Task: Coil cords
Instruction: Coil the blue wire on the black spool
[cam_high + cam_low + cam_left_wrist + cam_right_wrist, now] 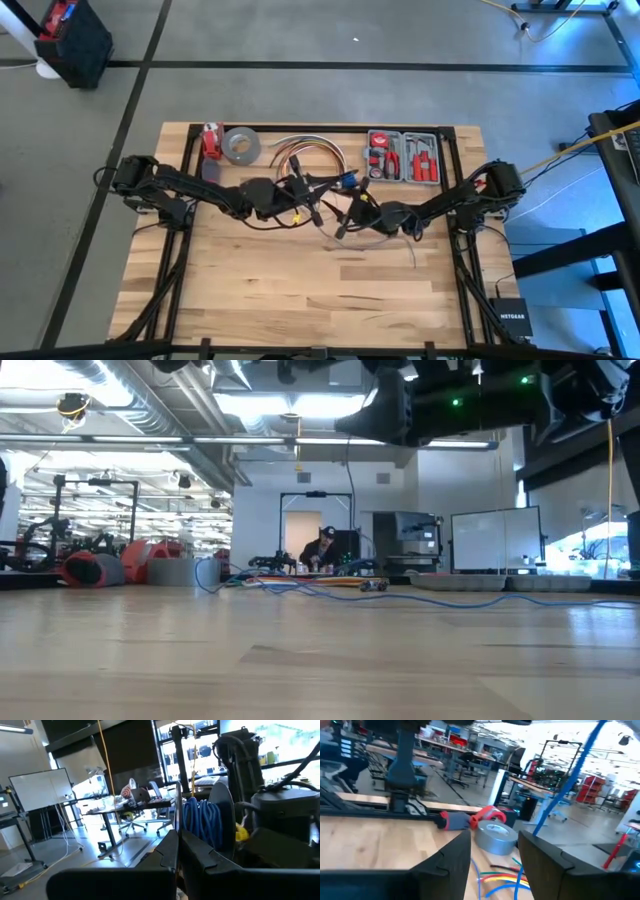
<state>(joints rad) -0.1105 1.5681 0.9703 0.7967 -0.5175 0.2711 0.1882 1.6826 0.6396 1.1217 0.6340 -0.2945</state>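
Cords (202,827) coiled beside left hand (176,840), fingers together, right hand (492,852) fingers apart, holding nothing

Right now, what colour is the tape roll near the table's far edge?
Grey. The tape roll shows best in the high view, beside a red item.

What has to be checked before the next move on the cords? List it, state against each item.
1. Left gripper shut: ok, fingers pressed together.
2. Left gripper pinching the cords: cannot tell.
3. Right gripper open and empty: ok; a blue strand runs past beyond its fingers.
4. Wound loops tidy: ok, bundled close in the left wrist view.
5. All slack taken up: not ok; a loose length trails over the table.
6. Slack free of the tape roll and the coloured cable bundle: cannot tell.
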